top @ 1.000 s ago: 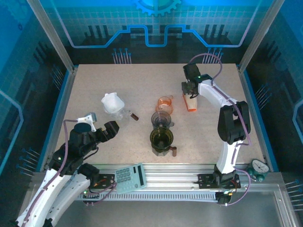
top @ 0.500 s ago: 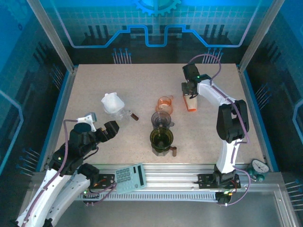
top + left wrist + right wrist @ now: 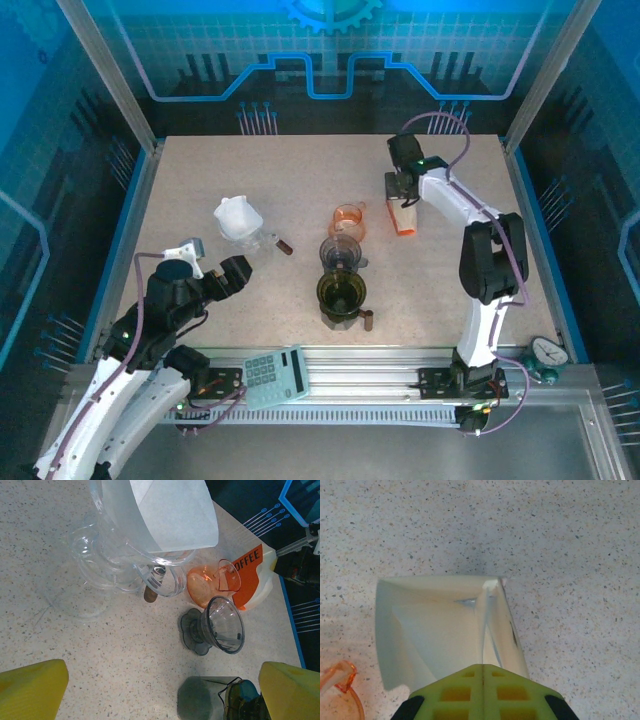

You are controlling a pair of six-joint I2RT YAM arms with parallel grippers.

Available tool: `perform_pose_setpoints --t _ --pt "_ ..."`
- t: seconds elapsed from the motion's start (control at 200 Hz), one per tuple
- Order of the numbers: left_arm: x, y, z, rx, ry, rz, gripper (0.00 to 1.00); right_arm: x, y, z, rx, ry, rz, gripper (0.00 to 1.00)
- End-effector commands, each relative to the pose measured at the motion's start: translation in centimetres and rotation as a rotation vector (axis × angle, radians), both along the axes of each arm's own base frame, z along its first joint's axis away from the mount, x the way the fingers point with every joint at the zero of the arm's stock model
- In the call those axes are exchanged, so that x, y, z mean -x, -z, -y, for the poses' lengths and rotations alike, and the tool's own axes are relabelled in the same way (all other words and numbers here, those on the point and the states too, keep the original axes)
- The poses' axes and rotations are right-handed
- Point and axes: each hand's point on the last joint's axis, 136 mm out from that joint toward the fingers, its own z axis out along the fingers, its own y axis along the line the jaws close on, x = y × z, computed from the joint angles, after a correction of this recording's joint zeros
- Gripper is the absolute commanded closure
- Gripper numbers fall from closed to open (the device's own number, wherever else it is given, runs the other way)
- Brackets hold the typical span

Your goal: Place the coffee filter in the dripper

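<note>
From above, we count two arms and one of each thing on the table. There is one filter pack at the far right, one orange cup and one grey dripper just in front of the cup. One dark carafe stands nearer us. One clear glass vessel sits at the left with one white paper cone in it, and one calculator lies on the near rail. The right gripper is down at the pack's mouth. The left gripper hovers high over the table, just in front of the clear glass vessel.

Through the left wrist camera, we see its yellow fingers spread to the two lower corners with nothing between them. The grey dripper stands empty beside the orange cup.

Through the right wrist camera, we see the pads pressed together over the open pack. A thin white sheet runs up into their seam. We judge it to be a coffee filter's edge, though we cannot tell it from the pack's own wall.

We expect the filter to be feather-light, limp and easily creased, and the sheets are likely to cling together. We would pinch a single sheet near its top rim.
</note>
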Motion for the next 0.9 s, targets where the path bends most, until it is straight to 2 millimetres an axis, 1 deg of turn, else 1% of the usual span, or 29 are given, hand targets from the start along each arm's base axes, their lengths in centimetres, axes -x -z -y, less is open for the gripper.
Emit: perform_pose_setpoints --t 0.0,0.155,0.29,0.43,0.435,0.45,0.54,0.7,0.715,0.786,0.896 --pt "-0.1 -0.2 0.7 0.014 0.033 0.004 0.01 0.6 -2.8 0.6 -0.027 0.020 0.071 1.00" --pt "-0.1 -0.5 1.0 0.016 0.048 0.011 0.01 2.3 -3.9 0.4 -0.060 0.015 0.106 1.00" --pt "-0.1 -1.0 1.3 0.014 0.074 0.025 0.01 4.1 -6.1 0.2 -0.086 0.004 0.164 1.00" --pt "-0.1 -1.6 2.2 0.026 0.121 0.036 0.01 6.6 -8.3 0.0 -0.100 -0.021 0.212 1.00" --pt "-0.1 -1.6 2.2 0.028 0.124 0.036 0.01 6.9 -8.6 -0.1 -0.104 -0.024 0.220 1.00" --pt "-0.1 -1.7 2.3 0.030 0.129 0.036 0.01 7.1 -8.6 -0.1 -0.104 -0.026 0.220 1.00" --pt "-0.1 -1.9 3.2 0.049 0.170 0.038 0.01 9.4 -10.1 -0.7 -0.137 -0.052 0.258 1.00" --pt "-0.2 -2.2 4.9 0.086 0.249 0.027 0.01 13.8 -12.6 -2.8 -0.196 -0.160 0.273 1.00" --pt "-0.2 -2.2 5.0 0.088 0.255 0.026 0.01 14.5 -13.3 -3.1 -0.198 -0.179 0.283 1.00" --pt "-0.2 -2.4 5.7 0.089 0.282 0.025 0.01 16.9 -14.6 -4.3 -0.208 -0.253 0.283 1.00" --pt "-0.1 -2.4 6.6 0.076 0.320 0.028 0.02 20.7 -15.8 -6.1 -0.275 -0.376 0.246 1.00"
